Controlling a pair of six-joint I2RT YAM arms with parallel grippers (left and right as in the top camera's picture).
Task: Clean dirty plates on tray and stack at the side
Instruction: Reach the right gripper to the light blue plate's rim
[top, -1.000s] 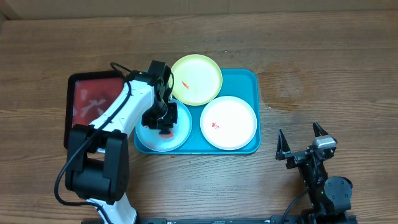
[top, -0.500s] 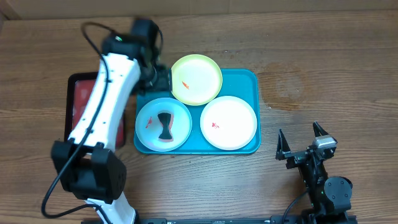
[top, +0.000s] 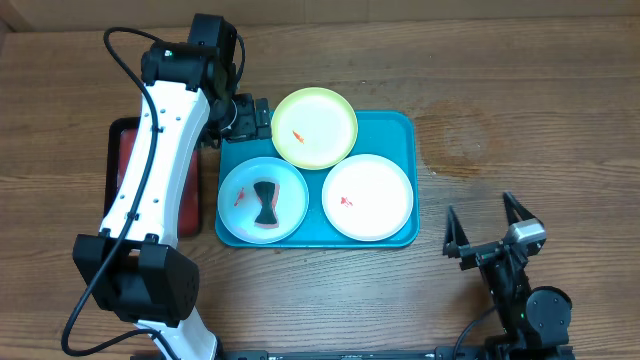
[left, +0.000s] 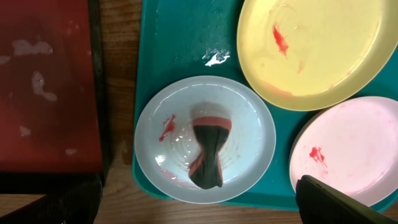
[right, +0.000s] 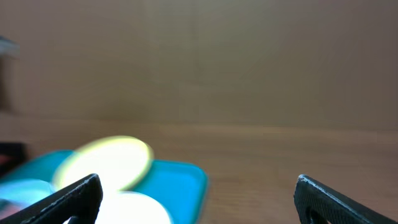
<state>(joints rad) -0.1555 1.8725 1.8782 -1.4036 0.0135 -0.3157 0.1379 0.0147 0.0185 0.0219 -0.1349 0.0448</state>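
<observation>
The turquoise tray (top: 395, 130) holds three plates. The lime-green plate (top: 316, 127) is at the back, the white plate (top: 367, 196) at the front right and the pale blue plate (top: 263, 200) at the front left. Each plate has a small red smear. A pinched black wiper with a reddish band (left: 208, 152) lies loose on the pale blue plate (left: 249, 124). My left gripper (top: 250, 117) hangs open over the tray's far left corner, holding nothing. In the left wrist view the left gripper (left: 199, 208) looks down on the blue plate. My right gripper (top: 487, 232) is moving, open, near the table's front right.
A dark red, black-rimmed tray (top: 128, 170) lies left of the turquoise tray, partly under the left arm. Bare wooden table stretches to the right of the tray and behind it. A faint round stain (top: 462, 138) marks the wood on the right.
My left gripper has opened and let go of the wiper, which now lies on the blue plate. The gripper has risen and moved to the tray's far left corner. The right arm has barely moved.
</observation>
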